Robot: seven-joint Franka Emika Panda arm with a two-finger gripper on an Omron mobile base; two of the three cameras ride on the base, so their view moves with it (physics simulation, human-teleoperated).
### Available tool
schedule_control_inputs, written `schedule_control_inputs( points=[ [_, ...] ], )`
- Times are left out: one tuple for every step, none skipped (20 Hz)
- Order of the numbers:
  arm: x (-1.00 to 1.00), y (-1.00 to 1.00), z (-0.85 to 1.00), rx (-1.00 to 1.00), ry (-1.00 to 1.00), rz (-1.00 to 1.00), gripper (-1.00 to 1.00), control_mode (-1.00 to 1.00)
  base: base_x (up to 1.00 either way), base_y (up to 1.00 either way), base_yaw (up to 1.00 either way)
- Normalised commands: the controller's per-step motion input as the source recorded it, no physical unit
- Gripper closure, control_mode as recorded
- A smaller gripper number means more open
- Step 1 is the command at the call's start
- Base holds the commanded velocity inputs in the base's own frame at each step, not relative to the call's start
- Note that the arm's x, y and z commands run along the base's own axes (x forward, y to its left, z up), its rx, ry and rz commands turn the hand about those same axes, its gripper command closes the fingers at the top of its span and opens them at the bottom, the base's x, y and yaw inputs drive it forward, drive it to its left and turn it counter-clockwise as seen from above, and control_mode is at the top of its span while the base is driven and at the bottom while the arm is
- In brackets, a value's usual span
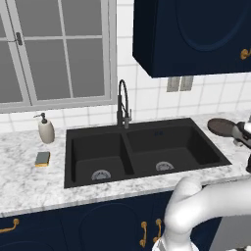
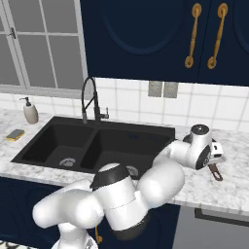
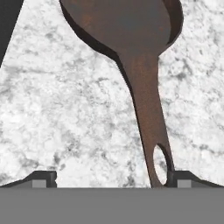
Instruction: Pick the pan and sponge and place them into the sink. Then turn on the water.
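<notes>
Brown pan (image 3: 127, 26); one sponge (image 1: 42, 158); two drains (image 1: 101, 174)

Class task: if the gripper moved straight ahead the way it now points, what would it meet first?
Probably the pan handle's end, beside the right fingertip, or the marble counter between the fingertips; depth is unclear.

Even, bright rendered light, faint shadows, no glare, slightly coarse detail.
</notes>
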Motion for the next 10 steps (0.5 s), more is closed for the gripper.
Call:
schedule_control_inputs(
  points=[
    [0.34, -0.24, 0.00, 0.00, 0.00, 0.02, -1.00, -1.00, 0.00, 0.00, 0.00],
    [0.35, -0.24, 0.00, 0.00, 0.00, 0.02, -1.00, -1.00, 0.00, 0.00, 0.00],
    [0.36, -0.22, 0.00, 0.00, 0.01, 0.02, -1.00, -1.00, 0.00, 0.00, 0.00],
    [0.37, -0.16, 0.00, 0.00, 0.07, 0.00, -1.00, -1.00, 0.00, 0.00, 0.00],
    [0.40, -0.14, 0.00, 0.00, 0.10, 0.00, -1.00, -1.00, 0.00, 0.00, 0.00],
    [0.39, -0.16, -0.01, 0.00, 0.10, 0.00, -1.00, -1.00, 0.00, 0.00, 0.00],
    [0.36, -0.18, 0.00, 0.00, 0.11, 0.00, -1.00, -1.00, 0.00, 0.00, 0.00],
    [0.31, -0.23, -0.02, 0.00, 0.11, 0.00, -1.00, -1.00, 0.00, 0.00, 0.00],
    [0.24, -0.24, 0.00, 0.00, 0.12, 0.00, -1.00, -1.00, 0.00, 0.00, 0.00],
    [0.21, -0.24, 0.00, 0.00, 0.14, 0.00, -1.00, -1.00, 0.00, 0.00, 0.00]
  ],
)
